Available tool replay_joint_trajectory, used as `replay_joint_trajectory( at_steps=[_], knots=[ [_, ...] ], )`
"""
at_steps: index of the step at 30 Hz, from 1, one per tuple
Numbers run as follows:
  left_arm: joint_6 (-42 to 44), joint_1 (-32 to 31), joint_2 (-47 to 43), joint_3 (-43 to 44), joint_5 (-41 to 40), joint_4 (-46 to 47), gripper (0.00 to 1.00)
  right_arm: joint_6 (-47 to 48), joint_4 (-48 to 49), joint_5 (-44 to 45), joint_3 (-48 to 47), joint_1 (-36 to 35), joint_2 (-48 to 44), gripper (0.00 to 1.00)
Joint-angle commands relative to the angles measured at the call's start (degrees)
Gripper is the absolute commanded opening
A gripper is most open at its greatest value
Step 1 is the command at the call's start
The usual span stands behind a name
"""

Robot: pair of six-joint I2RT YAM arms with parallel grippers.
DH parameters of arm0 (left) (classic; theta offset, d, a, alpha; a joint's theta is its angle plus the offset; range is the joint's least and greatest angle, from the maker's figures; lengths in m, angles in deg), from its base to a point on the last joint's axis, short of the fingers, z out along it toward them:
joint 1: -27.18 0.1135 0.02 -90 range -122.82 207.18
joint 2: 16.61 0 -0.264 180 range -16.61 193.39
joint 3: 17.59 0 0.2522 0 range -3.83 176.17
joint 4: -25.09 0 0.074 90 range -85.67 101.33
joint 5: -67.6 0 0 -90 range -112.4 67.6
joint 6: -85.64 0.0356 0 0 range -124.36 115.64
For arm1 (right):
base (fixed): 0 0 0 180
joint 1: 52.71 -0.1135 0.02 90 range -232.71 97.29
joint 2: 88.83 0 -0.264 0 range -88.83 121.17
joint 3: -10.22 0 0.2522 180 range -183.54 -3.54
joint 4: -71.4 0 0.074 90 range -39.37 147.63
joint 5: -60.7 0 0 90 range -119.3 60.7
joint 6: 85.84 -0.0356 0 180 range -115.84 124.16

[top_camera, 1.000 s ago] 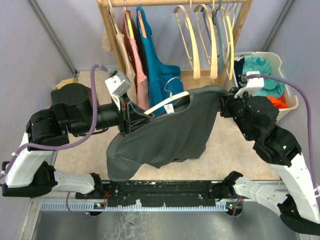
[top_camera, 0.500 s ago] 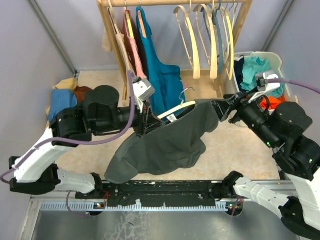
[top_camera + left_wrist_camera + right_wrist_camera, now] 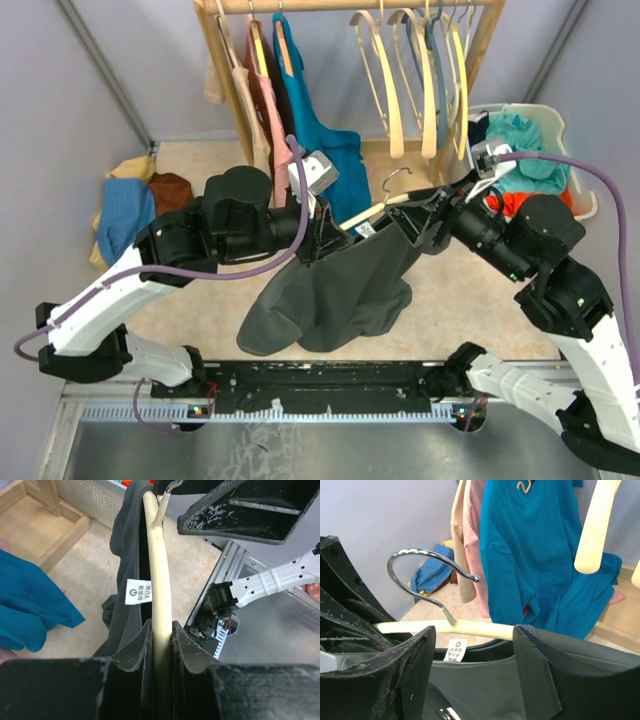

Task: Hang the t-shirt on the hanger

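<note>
Charcoal-grey cotton t-shirt [image 3: 340,285] hangs mid-air between the arms, draped over the pale curved wooden hanger [image 3: 159,575]. The hanger's long axis runs left to right, with its hook toward the wooden rack [image 3: 320,4]. The left gripper [image 3: 160,635] pinches the hanger's bar, while the right gripper [image 3: 472,640] is spread wide astride it. A teal shirt [image 3: 320,120] hangs just behind, and beige floor [image 3: 450,290] shows below the hem.

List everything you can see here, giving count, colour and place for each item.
t-shirt: one, dark grey, on the held hanger
hanger: one, pale wood, in the left gripper
spare hangers: several, pale wood, on the rack
rack: one, wooden, at the back
teal shirt: one, hanging on rack
pink garment: one, hanging beside it
basket: one, white, right, holding clothes
clothes pile: one, blue and brown, floor left
left gripper: black, shut on hanger
right gripper: black, open
</note>
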Motion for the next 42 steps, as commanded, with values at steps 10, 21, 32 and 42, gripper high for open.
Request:
replay_joint_trajectory(
  at_steps=[10, 21, 32, 42],
  knots=[
    [-0.8, 0.07, 2.86, 2.32, 1.44, 7.56, 0.02, 0.81, 6.41, -1.17, -1.33, 0.53, 2.6, 0.51],
    [-0.84, 0.15, 3.49, 3.43, 1.31, 8.89, 0.02, 1.96, 3.4, 1.09, -0.94, 0.31, 3.42, 0.29],
    [-0.37, 0.14, 4.17, 7.13, 1.25, 7.49, 0.26, 4.82, 0.31, 5.64, -8.08, -2.24, 6.82, 0.0],
    [3.18, 0.1, 2.57, 13.99, -2.89, 3.49, 0.38, 6.05, -1.13, 6.57, -15.86, -2.28, 10.34, 0.0]
  ],
)
